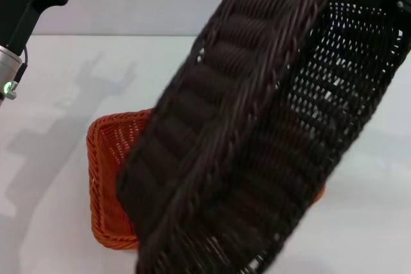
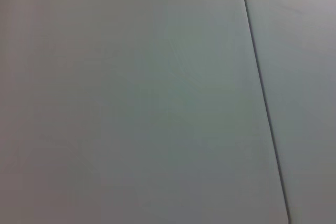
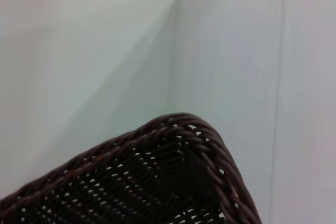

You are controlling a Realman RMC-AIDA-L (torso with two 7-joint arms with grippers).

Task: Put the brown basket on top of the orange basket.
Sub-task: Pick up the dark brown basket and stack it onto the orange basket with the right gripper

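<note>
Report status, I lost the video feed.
Brown basket airborne, steeply tilted, over the orange basket on the table. Right gripper partly in view at the upper right. Left arm raised far left, idle. No obstruction seen.

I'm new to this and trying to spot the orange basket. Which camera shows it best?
The head view: the orange basket sits on the white table, mostly hidden behind the lifted, tilted brown basket. The left wrist view shows only blank surface; the right wrist view shows only the brown basket's corner.

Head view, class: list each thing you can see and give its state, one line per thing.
brown basket: lifted, steeply tilted, in front of the orange one.
orange basket: upright on the table, partly hidden.
table: white, carrying the orange basket.
left arm: raised at the left edge, idle.
</note>
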